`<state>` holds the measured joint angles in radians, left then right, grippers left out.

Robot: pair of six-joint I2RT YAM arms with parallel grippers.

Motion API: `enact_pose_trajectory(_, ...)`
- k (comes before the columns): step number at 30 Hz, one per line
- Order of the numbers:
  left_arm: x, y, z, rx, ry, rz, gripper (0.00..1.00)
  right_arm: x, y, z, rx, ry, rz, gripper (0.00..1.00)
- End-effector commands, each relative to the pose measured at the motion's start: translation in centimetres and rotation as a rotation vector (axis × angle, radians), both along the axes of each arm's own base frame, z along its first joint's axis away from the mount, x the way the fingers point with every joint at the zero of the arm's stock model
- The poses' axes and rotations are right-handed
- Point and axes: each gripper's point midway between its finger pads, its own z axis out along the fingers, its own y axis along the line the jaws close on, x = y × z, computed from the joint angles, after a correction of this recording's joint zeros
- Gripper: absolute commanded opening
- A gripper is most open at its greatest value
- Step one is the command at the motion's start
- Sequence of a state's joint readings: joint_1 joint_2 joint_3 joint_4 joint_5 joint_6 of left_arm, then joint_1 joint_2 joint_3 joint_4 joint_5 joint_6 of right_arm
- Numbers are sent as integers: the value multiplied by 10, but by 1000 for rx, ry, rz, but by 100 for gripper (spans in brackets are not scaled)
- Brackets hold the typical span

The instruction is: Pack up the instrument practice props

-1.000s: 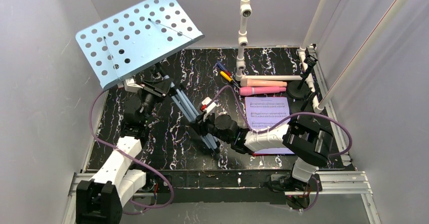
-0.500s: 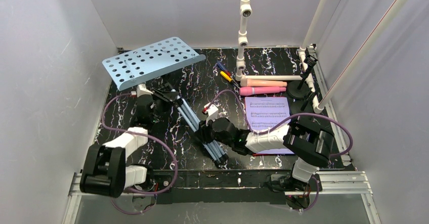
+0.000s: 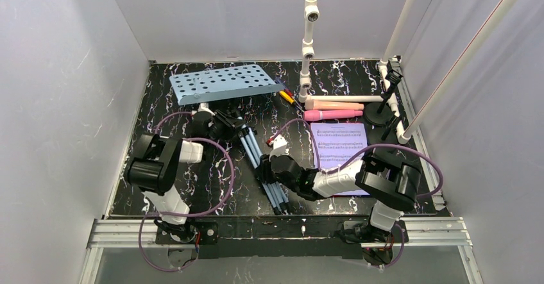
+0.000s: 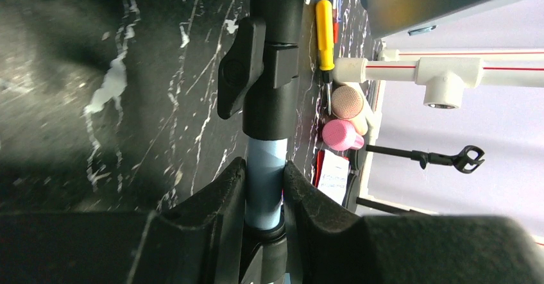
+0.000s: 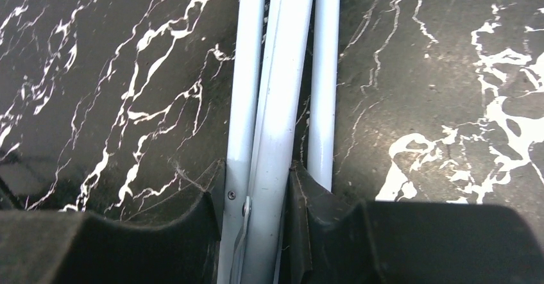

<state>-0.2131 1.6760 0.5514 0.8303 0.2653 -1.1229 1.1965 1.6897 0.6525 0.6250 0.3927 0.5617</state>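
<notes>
The pale-blue perforated music rack (image 3: 221, 83) lies tipped down at the back left. Its folded tripod legs (image 3: 260, 165) run toward the front middle. My left gripper (image 3: 221, 125) is shut on the rack's pale-blue pole (image 4: 265, 181) just below a black clamp knob (image 4: 240, 69). My right gripper (image 3: 269, 168) is shut on the folded legs (image 5: 276, 104). The pink microphone (image 3: 333, 115) and beige microphone (image 3: 332, 104) lie at the back right, next to a black round-based holder (image 3: 378, 112). A lavender sheet (image 3: 339, 144) lies over a red page (image 3: 343, 195).
The white PVC pipe frame (image 3: 309, 34) stands at the back, with more pipes along the right side (image 3: 401, 127). A yellow-handled screwdriver (image 3: 287, 97) lies by its foot. White walls close the left, back and right.
The rack's tray has swung down from raised and tilted at the left to low over the back of the table. The left arm has folded in; the legs moved right and toward the front.
</notes>
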Motion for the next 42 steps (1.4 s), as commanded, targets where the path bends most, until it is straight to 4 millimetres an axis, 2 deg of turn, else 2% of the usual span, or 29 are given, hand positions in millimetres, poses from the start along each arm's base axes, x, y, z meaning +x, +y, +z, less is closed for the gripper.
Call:
enact_pose_trajectory(1, 28, -17, 18, 34, -120, -96, 0, 38, 26, 69, 253, -163, -150, 1)
enact_pose_trajectory(4, 28, -21, 4, 18, -76, -110, 0, 40, 28, 64, 249, -153, -166, 1)
enact_pose_trajectory(6, 24, -21, -3, 33, -52, -119, 0, 40, 26, 61, 252, -143, -182, 6)
enact_pose_trajectory(7, 21, -19, -4, 47, -39, -122, 3, 41, 25, 61, 253, -139, -191, 8)
enact_pose_trajectory(9, 15, -15, -6, 79, -12, -120, 12, 43, 21, 60, 250, -137, -220, 10)
enact_pose_trajectory(11, 9, -9, -6, 113, 1, -106, 28, 45, 16, 59, 245, -139, -252, 13)
enact_pose_trajectory(15, -2, 4, -4, 168, 34, -67, 50, 46, 9, 58, 239, -142, -308, 16)
enact_pose_trajectory(16, -5, 6, -3, 173, 42, -60, 59, 47, 7, 58, 234, -146, -320, 16)
enact_pose_trajectory(17, -7, 8, -4, 179, 51, -57, 63, 46, 6, 57, 228, -150, -334, 18)
enact_pose_trajectory(23, -30, 15, -7, 189, 90, -45, 65, 46, -5, 50, 215, -158, -418, 22)
enact_pose_trajectory(25, -41, 19, -4, 199, 92, -43, 65, 44, -3, 50, 218, -156, -418, 25)
enact_pose_trajectory(28, -58, 24, 8, 213, 77, -43, 65, 38, 2, 52, 212, -169, -402, 30)
enact_pose_trajectory(30, -70, 30, 21, 239, 59, -48, 66, 35, 2, 55, 205, -179, -390, 39)
enact_pose_trajectory(33, -87, 39, 52, 296, -2, -54, 68, 33, -4, 62, 190, -192, -388, 55)
enact_pose_trajectory(38, -114, 68, 104, 468, -104, -31, 72, 32, -26, 76, 114, -235, -392, 76)
enact_pose_trajectory(42, -138, 85, 143, 580, -204, -31, 76, 33, -56, 89, 34, -264, -440, 94)
